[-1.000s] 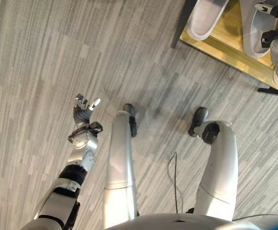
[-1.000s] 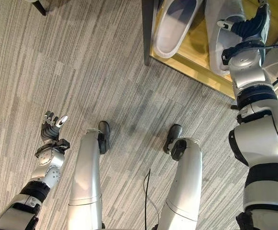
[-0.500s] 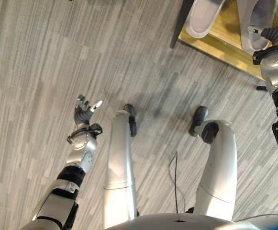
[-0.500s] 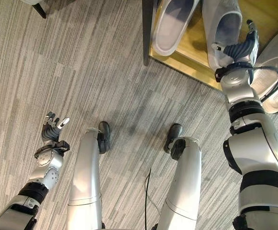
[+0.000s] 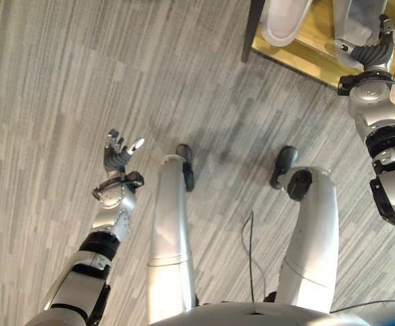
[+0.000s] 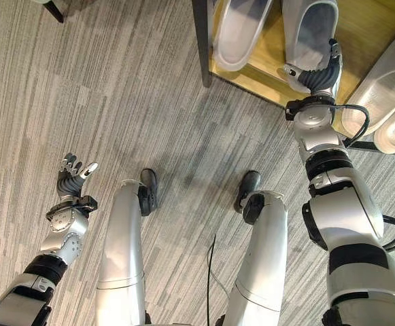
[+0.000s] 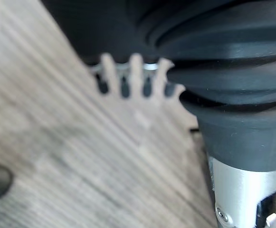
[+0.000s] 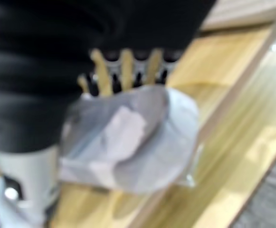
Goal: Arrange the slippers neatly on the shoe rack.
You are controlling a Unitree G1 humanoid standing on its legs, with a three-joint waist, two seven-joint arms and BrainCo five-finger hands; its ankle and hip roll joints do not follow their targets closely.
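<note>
Two grey slippers lie side by side on the wooden shoe rack [image 6: 265, 71], far and to the right. The right hand [image 6: 316, 76] is at the heel of the right slipper [image 6: 311, 27]; whether its fingers grip the heel I cannot tell. The left slipper [image 6: 238, 34] lies just beside, untouched. The left hand [image 6: 71, 180] hangs over the floor with relaxed fingers, holding nothing. These slippers look light and soft — the heel edge or the stiffer sole is probably the best hold.
</note>
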